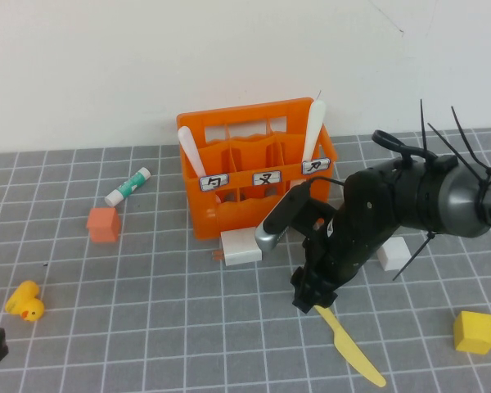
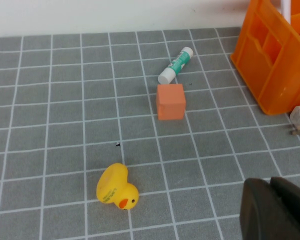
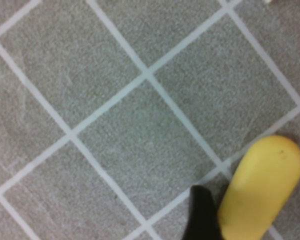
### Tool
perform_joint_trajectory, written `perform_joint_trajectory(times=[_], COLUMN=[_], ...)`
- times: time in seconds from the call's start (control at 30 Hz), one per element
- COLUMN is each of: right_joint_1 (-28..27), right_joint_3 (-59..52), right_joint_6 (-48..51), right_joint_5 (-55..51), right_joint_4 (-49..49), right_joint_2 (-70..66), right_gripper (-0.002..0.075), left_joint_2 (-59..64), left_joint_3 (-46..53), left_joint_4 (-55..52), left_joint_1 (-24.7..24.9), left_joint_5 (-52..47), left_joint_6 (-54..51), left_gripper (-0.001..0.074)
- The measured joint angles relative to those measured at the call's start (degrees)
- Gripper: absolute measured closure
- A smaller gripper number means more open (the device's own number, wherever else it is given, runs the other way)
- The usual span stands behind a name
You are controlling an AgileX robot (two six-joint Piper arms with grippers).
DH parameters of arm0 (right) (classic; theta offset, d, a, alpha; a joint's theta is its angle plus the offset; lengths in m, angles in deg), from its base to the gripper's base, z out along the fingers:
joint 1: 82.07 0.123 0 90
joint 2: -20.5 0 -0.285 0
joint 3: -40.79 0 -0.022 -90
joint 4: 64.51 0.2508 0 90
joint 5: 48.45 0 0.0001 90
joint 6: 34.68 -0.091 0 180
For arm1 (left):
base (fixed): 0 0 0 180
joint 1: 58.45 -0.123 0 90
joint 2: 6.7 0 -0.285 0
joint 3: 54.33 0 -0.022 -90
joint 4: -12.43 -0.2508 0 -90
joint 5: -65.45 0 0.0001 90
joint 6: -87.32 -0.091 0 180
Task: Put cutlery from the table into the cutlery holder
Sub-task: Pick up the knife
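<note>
1. Plain white wall (image 1: 106, 65) runs along the far edge of the scene, matte, unmarked apart from faint scuffs at far right.
2. Light is even and diffuse; shadows are soft and short.

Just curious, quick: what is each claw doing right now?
Left gripper: shut, holding nothing, parked high.
Right gripper: open, at the yellow knife on the table.
</note>
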Motion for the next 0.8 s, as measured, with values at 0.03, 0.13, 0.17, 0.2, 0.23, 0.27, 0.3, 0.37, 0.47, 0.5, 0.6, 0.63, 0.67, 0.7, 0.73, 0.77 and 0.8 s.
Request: perform_joint_trajectory(times=[0.03,0.13,0.17,0.2,0.23,0.27,0.3,0.37,0.47,0.5,0.6,0.63,0.67,0.7,0.73,0.77,0.8], right_joint_1=[0.0,0.0,0.0,0.0,0.0,0.0,0.0,0.0,0.0,0.0,0.0,0.0,0.0,0.0,0.0,0.0,0.0], right_joint_3=[0.1,0.3,0.4,0.6,0.6,0.6,0.6,0.6,0.6,0.6,0.6,0.6,0.6,0.6,0.6,0.6,0.6], right_joint_6=[0.0,0.0,0.0,0.0,0.0,0.0,0.0,0.0,0.0,0.0,0.0,0.0,0.0,0.0,0.0,0.0,0.0], right_joint_5=[0.0,0.0,-0.1,-0.2,-0.2,-0.3,-0.4,-0.4,-0.5,-0.5,-0.6,-0.6,-0.6,-0.6,-0.6,-0.6,-0.6], right_joint_4=[0.0,0.0,0.0,0.0,0.0,0.0,0.0,0.0,0.0,0.0,0.0,0.1,0.1,0.1,0.1,0.1,0.1], right_joint_2=[-0.1,-0.2,-0.2,-0.2,-0.2,-0.2,-0.3,-0.3,-0.3,-0.3,-0.3,-0.3,-0.3,-0.3,-0.1,0.1,0.4], right_gripper=[0.0283,0.0357,0.0394,0.0435,0.047,0.0515,0.0542,0.0538,0.0538,0.0538,0.0538,0.0538,0.0538,0.0538,0.0538,0.0538,0.0538], left_joint_2=[0.0,0.0,0.0,0.0,0.0,0.0,0.0,0.0,0.0,0.0,0.0,0.0,0.0,0.0,0.0,0.0,0.0], left_joint_3=[0.0,0.0,0.0,0.0,0.0,0.0,0.0,0.0,0.0,0.0,0.0,0.0,0.0,0.0,0.0,0.0,0.0], left_joint_4=[0.0,0.0,0.0,0.0,0.0,0.0,0.0,0.0,0.0,0.0,0.0,0.0,0.0,0.0,0.0,0.0,0.0], left_joint_1=[0.0,0.0,0.0,0.0,0.0,0.0,0.0,0.0,0.0,0.0,0.0,0.0,0.0,0.0,0.0,0.0,0.0], left_joint_5=[0.0,0.0,0.0,0.0,0.0,0.0,0.1,0.1,0.1,0.1,0.1,0.1,0.1,0.1,0.1,0.1,0.1], left_joint_6=[0.0,0.0,0.0,0.0,0.0,0.0,0.0,0.0,0.0,0.0,0.0,0.0,0.0,0.0,0.0,0.0,0.0], left_gripper=[0.0735,0.0735,0.0735,0.0735,0.0735,0.0735,0.0735,0.0735,0.0735,0.0735,0.0735,0.0735,0.0735,0.0735,0.0735,0.0735,0.0735])
